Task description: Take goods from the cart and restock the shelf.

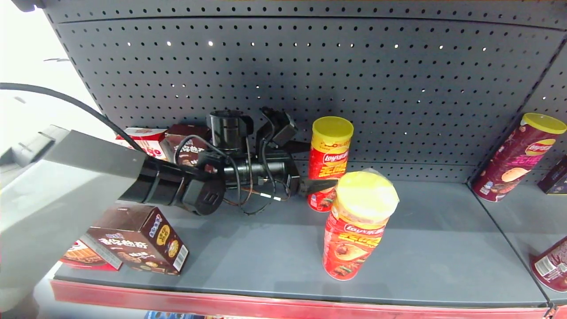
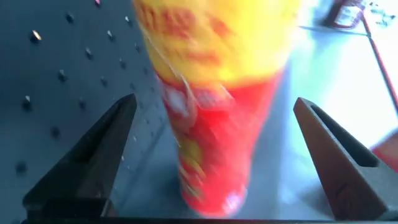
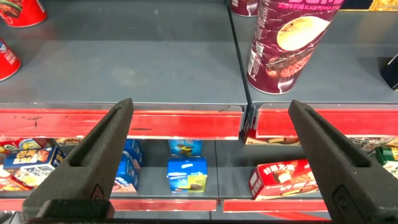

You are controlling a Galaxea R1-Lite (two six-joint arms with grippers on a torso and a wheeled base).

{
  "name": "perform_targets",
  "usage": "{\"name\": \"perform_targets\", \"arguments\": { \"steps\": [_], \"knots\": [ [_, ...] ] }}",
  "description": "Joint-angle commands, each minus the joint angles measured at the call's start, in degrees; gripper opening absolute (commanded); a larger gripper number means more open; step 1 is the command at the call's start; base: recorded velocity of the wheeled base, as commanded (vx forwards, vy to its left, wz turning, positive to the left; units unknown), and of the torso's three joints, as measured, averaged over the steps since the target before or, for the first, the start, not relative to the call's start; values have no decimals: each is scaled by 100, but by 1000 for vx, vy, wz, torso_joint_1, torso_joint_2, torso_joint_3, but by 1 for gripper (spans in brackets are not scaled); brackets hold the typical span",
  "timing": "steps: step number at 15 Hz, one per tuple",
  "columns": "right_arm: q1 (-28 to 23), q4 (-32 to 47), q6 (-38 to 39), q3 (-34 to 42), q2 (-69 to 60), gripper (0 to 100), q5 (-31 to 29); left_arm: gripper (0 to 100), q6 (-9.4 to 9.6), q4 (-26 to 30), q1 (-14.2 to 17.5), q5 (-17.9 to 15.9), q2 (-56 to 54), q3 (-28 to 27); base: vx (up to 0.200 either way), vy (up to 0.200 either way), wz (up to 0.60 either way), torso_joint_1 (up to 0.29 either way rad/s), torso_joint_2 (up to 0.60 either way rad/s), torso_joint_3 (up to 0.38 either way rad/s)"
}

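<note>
The left tool (image 2: 214, 101), spread, straddles the far can (image 1: 331, 150) without pinching it. This can stands upright on the shelf (image 1: 434, 248), just behind the near can (image 1: 356, 230). We judge it light, stiff and slick: grip mid-body, gently. The right tool (image 3: 208, 106), spread, faces a purple can (image 3: 289, 43).

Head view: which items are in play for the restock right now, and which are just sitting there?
In play: left end effector, open around the rear red chip can; shelf.
Idle: front red chip can; brown box; purple can; right end effector, open, empty.
</note>
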State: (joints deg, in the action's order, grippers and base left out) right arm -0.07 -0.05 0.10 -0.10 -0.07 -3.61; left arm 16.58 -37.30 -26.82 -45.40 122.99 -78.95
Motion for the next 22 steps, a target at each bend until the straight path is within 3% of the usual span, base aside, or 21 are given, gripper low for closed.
{"name": "perform_targets", "arguments": {
  "steps": [1, 3, 6, 8, 9, 10, 11, 12, 16, 22],
  "knots": [
    [-1, -4, -1, 1, 7, 100, 0, 100, 38, 13, 10, 119, -645, 565, 0, 0, 0, 0, 0, 0],
    [-1, -4, -1, 1, 7, 100, 0, 100, 12, 83, -16, 848, -785, 582, 0, 0, 0, 0, 0, 0],
    [-1, -4, -1, 1, 7, 100, 0, 100, 21, 162, -60, 1147, -829, 644, 0, 0, 0, 0, 0, 0],
    [-1, -4, -1, 1, 7, 100, 0, 100, 65, 505, -87, 1367, -944, 608, 0, 0, 0, 0, 0, 0],
    [-1, -4, -1, 1, 7, 100, 0, 100, 197, 865, -87, 1402, -1023, 565, 0, 0, 0, 0, 0, 0],
    [-1, -4, -1, 1, 7, 100, 0, 100, 531, 1181, -60, 1595, -1040, 565, 0, 0, 0, 0, 0, 0],
    [-1, -4, -1, 1, 7, 100, 0, 100, 689, 1225, -69, 1842, -1032, 582, 0, 0, 0, 0, 0, 0],
    [-1, -4, -1, 1, 7, 100, 0, 100, 724, 1217, -87, 1982, -1032, 582, 0, 0, 0, 0, 0, 0],
    [-1, -4, -1, 1, 7, 100, 0, 100, 715, 1190, -131, 2413, -900, 512, 0, 0, 0, 0, 0, 0],
    [-1, -4, -1, 1, 7, 100, 0, 100, 583, 1208, -157, 2712, -662, 116, 0, 0, 0, 0, 0, 0]
  ]
}}
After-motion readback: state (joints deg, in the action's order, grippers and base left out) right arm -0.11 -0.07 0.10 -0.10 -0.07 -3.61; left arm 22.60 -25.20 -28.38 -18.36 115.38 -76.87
